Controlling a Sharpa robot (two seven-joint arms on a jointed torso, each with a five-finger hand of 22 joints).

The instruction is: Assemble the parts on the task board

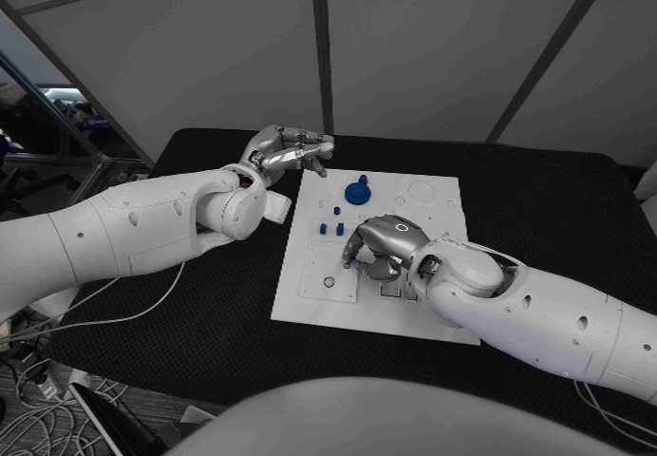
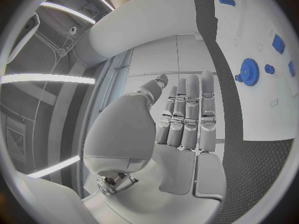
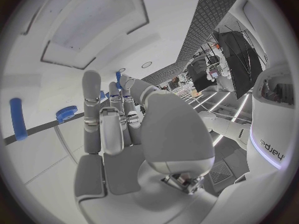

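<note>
Right hand (image 1: 381, 249) pinches a small blue part (image 3: 117, 79) over the board's (image 1: 436, 214) centre; insertion step, judged. Left hand (image 1: 288, 150) idles empty, fingers apart, at 11 o'clock. Next: align peg with hole.

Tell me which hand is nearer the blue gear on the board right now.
Roughly equal, the left slightly nearer. The left hand hovers off the task board's far-left edge, beside the blue gear; the right hand is over the board's middle, nearer the robot.

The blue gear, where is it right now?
In the head view the blue gear sits on the far part of the white board, between the left hand and the right hand.
</note>
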